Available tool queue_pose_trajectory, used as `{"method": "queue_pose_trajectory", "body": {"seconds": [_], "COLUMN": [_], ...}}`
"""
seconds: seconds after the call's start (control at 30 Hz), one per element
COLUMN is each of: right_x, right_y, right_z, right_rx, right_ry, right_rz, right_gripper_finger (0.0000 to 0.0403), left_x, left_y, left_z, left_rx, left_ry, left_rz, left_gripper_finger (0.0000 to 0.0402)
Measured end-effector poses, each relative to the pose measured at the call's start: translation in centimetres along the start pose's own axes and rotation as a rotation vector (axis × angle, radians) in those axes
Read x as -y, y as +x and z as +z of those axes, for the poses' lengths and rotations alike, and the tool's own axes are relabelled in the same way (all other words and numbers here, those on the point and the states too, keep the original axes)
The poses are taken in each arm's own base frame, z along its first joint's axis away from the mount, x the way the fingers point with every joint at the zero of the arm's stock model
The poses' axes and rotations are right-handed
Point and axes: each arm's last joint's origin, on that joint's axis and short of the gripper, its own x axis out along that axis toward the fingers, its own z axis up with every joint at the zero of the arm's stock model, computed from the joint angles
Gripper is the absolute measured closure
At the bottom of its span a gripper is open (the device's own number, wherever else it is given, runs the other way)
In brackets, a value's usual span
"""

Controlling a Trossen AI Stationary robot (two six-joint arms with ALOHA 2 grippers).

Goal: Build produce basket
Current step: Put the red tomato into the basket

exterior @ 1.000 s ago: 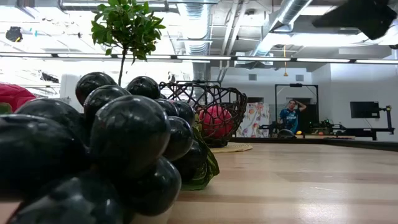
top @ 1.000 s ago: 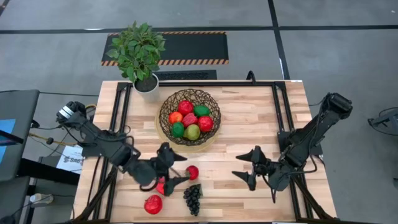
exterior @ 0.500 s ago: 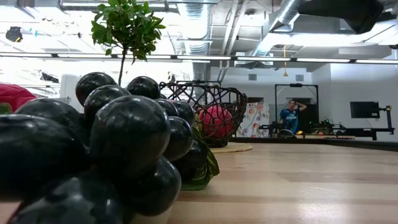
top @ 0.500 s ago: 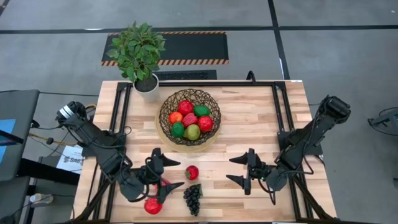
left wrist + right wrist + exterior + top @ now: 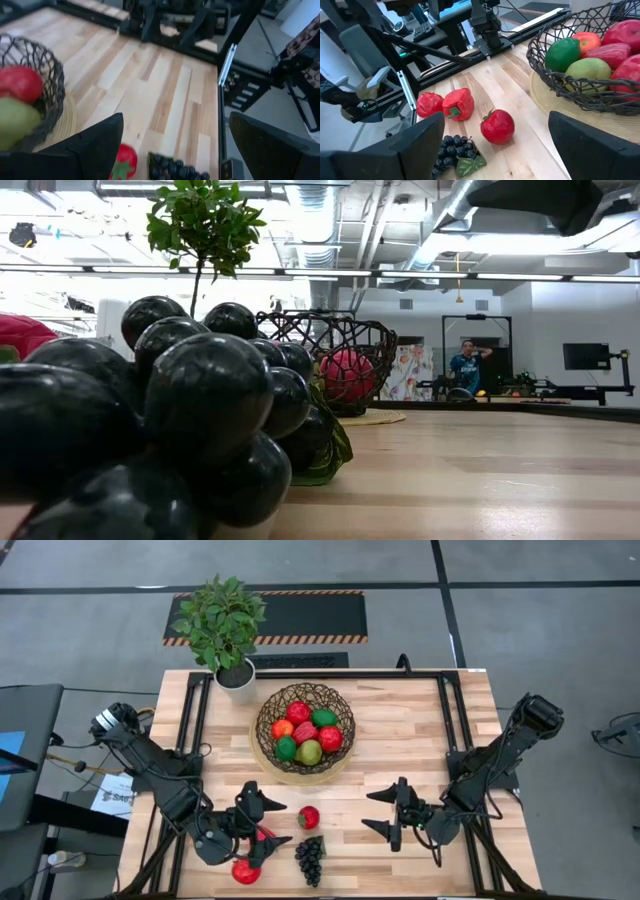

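We see that the left gripper (image 5: 268, 824) has moved down and left in the picture from above, toward the bottom edge, and now sits over the red pepper (image 5: 259, 836), just beside the other red piece (image 5: 246, 869). The right gripper (image 5: 382, 811) has slid a little left and down too, nearer the grapes (image 5: 310, 858).

Wooden table (image 5: 400, 730) bears basket (image 5: 303, 729), plant pot (image 5: 237, 678), perhaps 4 loose produce (image 5: 309, 817)
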Motion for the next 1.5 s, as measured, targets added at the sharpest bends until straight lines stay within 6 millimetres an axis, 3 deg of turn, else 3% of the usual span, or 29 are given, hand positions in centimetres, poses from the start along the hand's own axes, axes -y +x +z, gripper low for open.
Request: {"method": "queue_pose_trajectory", "body": {"seconds": [0.83, 1.5], "right_x": [1.0, 0.9], "right_y": [1.8, 1.8], "right_z": [1.0, 0.9], "right_rx": [-0.038, -0.062], "right_ry": [0.037, 0.041], "right_rz": [0.030, 0.060], "right_gripper_finger": [0.0029, 0.0029], "left_x": [-0.1, -0.1], "left_y": [-0.4, -0.4], "left_z": [-0.9, -1.1], "left_rx": [-0.083, -0.125], "left_ry": [0.006, -0.016], "left_rz": [-0.002, -0.035], "left_gripper_finger": [0.0055, 0.0055]}}
